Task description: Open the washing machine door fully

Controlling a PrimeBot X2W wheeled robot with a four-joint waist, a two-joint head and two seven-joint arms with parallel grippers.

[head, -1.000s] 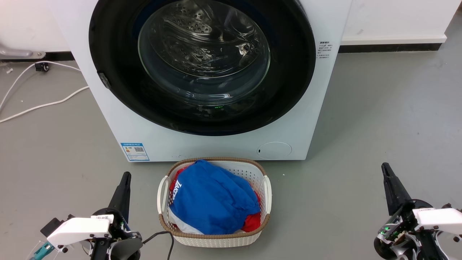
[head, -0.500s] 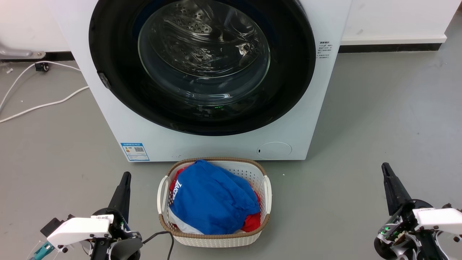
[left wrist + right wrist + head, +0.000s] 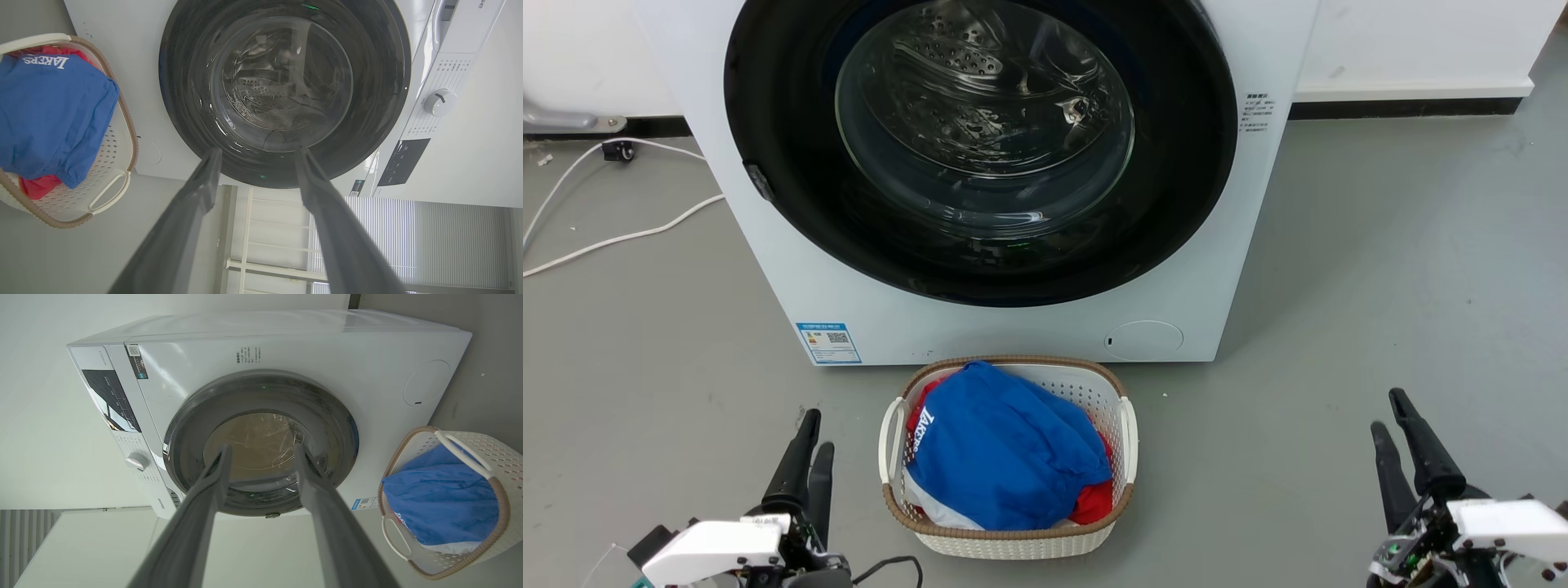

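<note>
You have the washing machine door [image 3: 980, 147] shut flat against the front of the washing machine [image 3: 1013, 331], in the upper centre of the head view; nothing of the opening is done yet. The left gripper [image 3: 818, 431] sits at the lower left and the right gripper [image 3: 1387, 410] at the lower right, both well apart from the door; each has its fingers spread with a clear gap, holding nothing, probably so that either can hook the door's rim. A small grey tab [image 3: 760, 181] on the door's left edge looks like the catch side, so the left arm seems the nearer choice; that is a judgement. The laundry basket [image 3: 1129, 425], heaped with a blue garment [image 3: 1005, 449], stands just below the machine between the grippers, likely waiting to be loaded; mind it as you reach in.
</note>
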